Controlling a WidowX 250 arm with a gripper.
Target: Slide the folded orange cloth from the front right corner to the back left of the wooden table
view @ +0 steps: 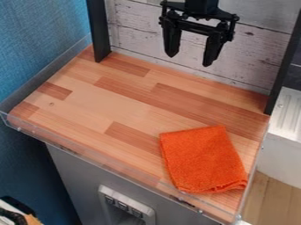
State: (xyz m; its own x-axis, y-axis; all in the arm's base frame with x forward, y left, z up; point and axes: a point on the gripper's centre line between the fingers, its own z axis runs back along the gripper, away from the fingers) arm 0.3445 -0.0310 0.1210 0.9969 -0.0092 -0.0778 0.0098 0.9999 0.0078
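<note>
At the top of the camera view my black gripper [190,60] hangs above the back of the wooden counter, in front of the whitewashed plank wall. Its two fingers point down and stand apart, with nothing between them. An orange cloth [203,160] lies folded in a rough four-sided shape on the counter's front right part. The gripper is above and behind the cloth, not touching it.
The wooden counter [97,103] has a clear raised rim along its front. Black posts [99,30] rise at the back left and at the right [284,66]. A white ribbed surface [289,112] stands beyond the right edge.
</note>
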